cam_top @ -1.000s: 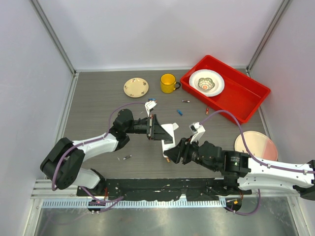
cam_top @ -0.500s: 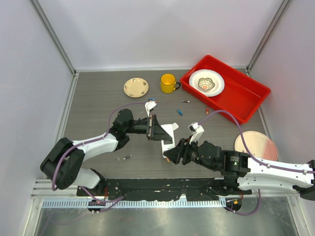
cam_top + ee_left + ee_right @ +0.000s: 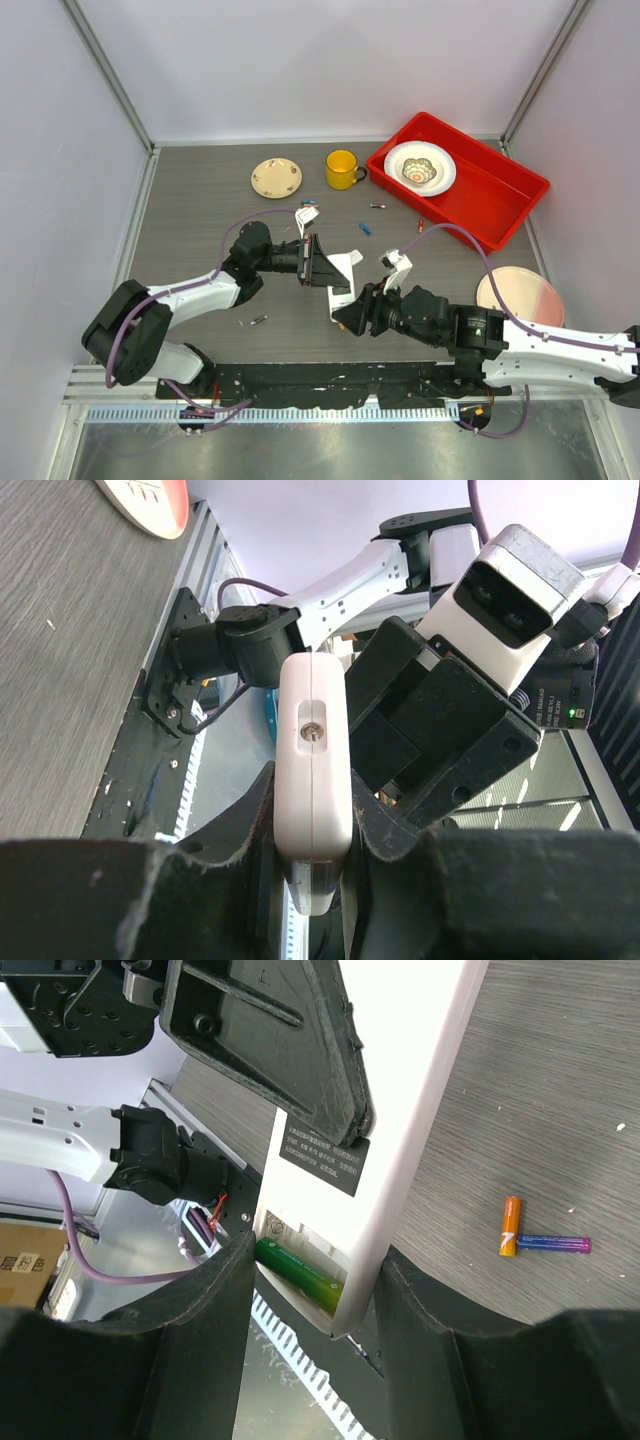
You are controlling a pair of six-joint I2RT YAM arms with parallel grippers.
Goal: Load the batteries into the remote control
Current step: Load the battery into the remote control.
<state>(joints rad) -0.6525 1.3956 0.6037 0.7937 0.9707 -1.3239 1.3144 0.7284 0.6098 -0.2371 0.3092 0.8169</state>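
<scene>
Seating the green cylindrical battery (image 3: 298, 1270) flush needs steadiness: left claw (image 3: 322, 265) pinches the slim white plastic remote control (image 3: 346, 268) above the middle of the grey desk (image 3: 200, 220); right claw (image 3: 315, 1260) straddles its 6 o'clock end, grip uncertain.

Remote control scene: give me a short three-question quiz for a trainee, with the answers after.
1. True or false: the left gripper is wide open and empty.
2. The battery in the remote control's open compartment is: A red, B green, C silver.
3. In the right wrist view, how many loose batteries lie on the table?
Key: 1 false, it is clamped on the remote control. 2 B. 3 two, one orange and one blue-purple.
</scene>
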